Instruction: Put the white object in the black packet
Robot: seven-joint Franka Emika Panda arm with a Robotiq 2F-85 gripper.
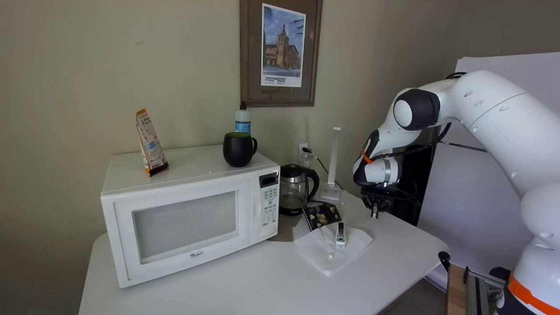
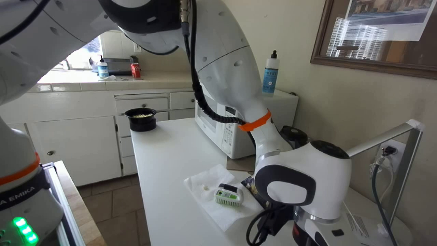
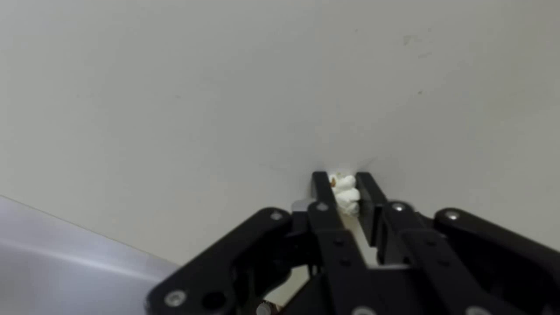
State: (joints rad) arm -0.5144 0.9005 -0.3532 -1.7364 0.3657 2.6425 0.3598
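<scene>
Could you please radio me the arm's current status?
End effector pinching white popcorn piece. Piece not yet in black packet. Green-and-white item close by packet, possible snag.

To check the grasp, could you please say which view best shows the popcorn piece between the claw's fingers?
The wrist view: the popcorn piece appears close up between the fingers of the claw. In an exterior view it is at most a pale speck; in an exterior view dominated by the arm, invisible.
</scene>
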